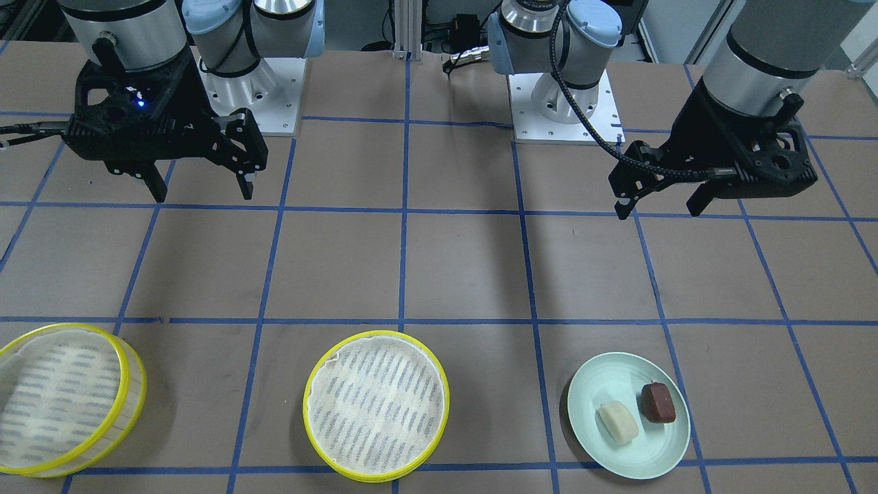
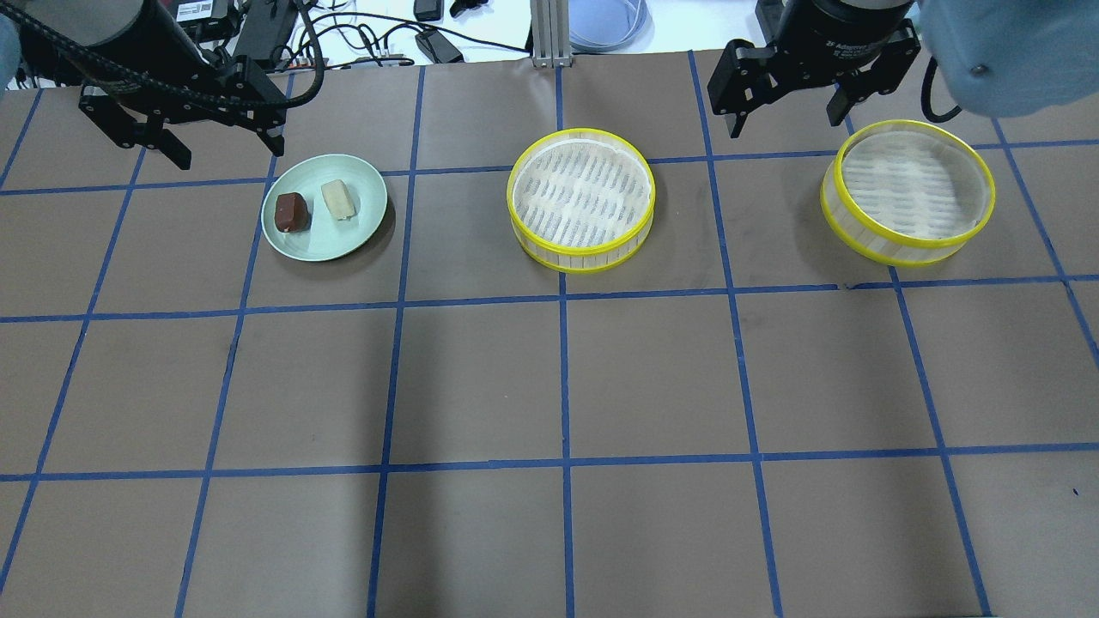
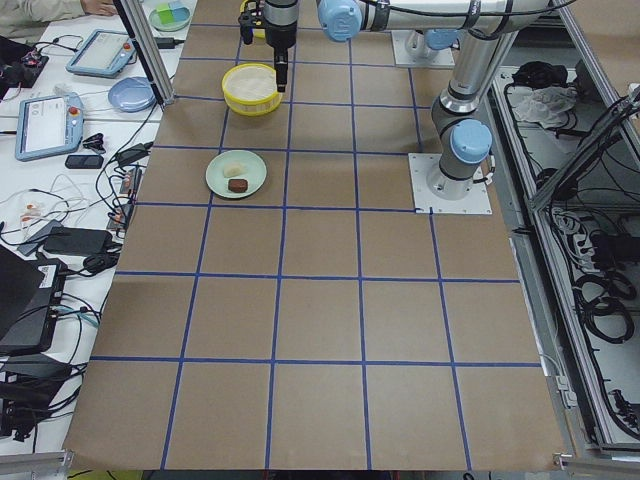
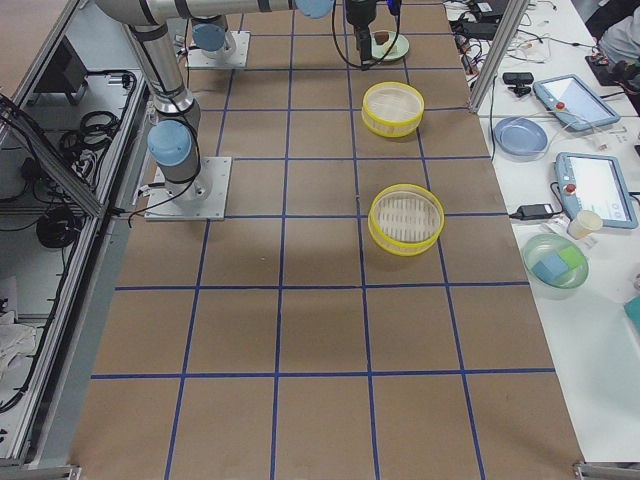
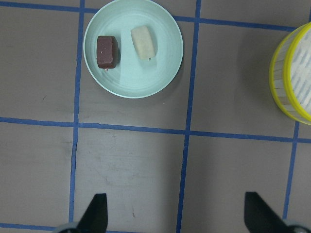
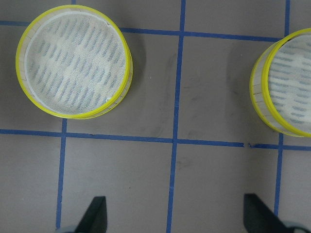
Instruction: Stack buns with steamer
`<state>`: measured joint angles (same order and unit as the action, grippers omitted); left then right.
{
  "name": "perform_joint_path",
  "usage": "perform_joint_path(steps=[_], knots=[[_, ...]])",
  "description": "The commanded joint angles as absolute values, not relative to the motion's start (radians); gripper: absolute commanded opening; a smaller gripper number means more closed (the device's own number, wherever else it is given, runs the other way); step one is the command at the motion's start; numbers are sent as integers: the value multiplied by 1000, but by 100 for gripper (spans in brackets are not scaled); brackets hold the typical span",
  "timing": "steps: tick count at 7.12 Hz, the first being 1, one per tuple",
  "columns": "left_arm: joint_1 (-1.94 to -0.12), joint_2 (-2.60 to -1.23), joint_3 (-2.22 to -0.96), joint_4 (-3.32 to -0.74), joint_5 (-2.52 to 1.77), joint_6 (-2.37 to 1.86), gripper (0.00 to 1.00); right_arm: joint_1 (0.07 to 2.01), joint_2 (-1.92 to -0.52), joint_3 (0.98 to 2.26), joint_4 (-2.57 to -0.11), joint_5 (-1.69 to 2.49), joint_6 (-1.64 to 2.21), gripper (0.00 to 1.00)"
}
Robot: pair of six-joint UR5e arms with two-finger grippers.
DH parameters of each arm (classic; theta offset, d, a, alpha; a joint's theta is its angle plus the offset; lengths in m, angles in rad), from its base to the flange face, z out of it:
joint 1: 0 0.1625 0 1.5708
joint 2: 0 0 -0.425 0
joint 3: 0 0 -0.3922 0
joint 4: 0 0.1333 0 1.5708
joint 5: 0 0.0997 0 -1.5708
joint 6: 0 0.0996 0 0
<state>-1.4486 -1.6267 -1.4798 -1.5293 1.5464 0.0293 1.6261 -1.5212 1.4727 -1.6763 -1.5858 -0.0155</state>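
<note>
— Grippers?
— Left gripper (image 1: 657, 209) and right gripper (image 1: 203, 194) are spread wide, both empty.
— Buns, steamer?
— White bun (image 5: 144, 42) and brown bun (image 5: 107, 51) lie on the plate (image 5: 131, 82) ahead of the left gripper. One tier (image 6: 77, 60) and the other tier (image 6: 286, 92) sit ahead of the right gripper, one to each side.

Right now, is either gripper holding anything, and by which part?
Nothing is held. The left gripper and right gripper both hang open and empty above the table; the cream bun and brown bun lie on the plate.
</note>
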Motion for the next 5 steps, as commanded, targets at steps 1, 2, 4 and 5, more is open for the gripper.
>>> perform_joint_path(steps=[1, 2, 4, 5], knots=[[-1442, -1625, -1480, -1529, 1546, 37, 100, 1626, -1522, 1473, -1675, -1582, -12, 100], [-1433, -1628, -1480, -1528, 1536, 38, 100, 1618, -1517, 1471, -1683, -1580, -14, 100], [-1428, -1649, -1480, -1510, 1537, 40, 100, 1539, -1506, 1456, -1687, -1577, -40, 100], [-1427, -1676, -1485, -1465, 1537, 41, 100, 1461, -1479, 1454, -1692, -1577, -154, 100]])
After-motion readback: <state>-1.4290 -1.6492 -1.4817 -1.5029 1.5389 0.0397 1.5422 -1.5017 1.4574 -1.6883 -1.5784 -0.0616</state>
